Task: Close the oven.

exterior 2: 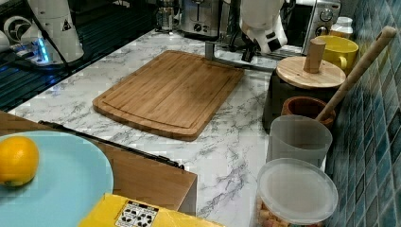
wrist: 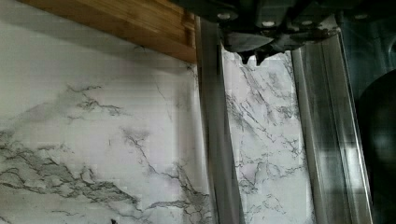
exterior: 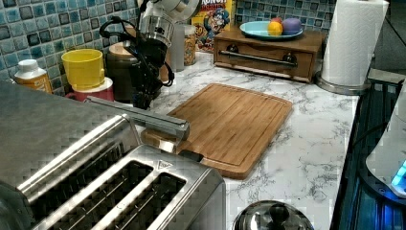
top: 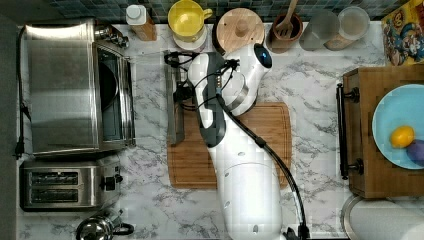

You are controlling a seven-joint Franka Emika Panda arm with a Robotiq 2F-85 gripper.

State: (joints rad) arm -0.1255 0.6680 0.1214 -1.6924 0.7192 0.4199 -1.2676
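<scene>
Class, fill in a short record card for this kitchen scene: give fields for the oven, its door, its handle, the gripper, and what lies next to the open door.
oven: brushed steel oven, at the top view's left, on the marble counter
door: open, folded down flat, glass door showing the counter through it
handle: long metal bar handle, at the door's outer edge
gripper: gripper just by the handle, fingertips close together
neighbour: wooden cutting board, beside the handle
task state: door not yet closed
</scene>
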